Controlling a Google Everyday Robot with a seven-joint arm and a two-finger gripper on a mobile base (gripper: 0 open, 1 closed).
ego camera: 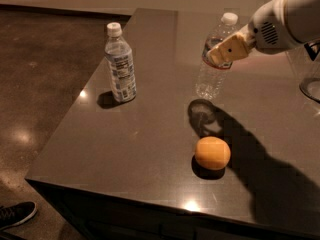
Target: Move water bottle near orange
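The water bottle (214, 59) is clear with a white cap and a dark reddish label band. It hangs upright in the air above the dark table (125, 149), its shadow below it. My gripper (225, 50) comes in from the upper right and is shut on the bottle's upper body, at the label band. The orange (212, 153) lies on the table toward the front, below and slightly right of the bottle's base, a short way from its shadow.
A second bottle (120, 64) with a white-and-blue label stands upright at the table's left side. A dark object (311, 86) sits at the right edge. The table's left and front edges drop to a brown floor; a shoe (16, 215) shows bottom left.
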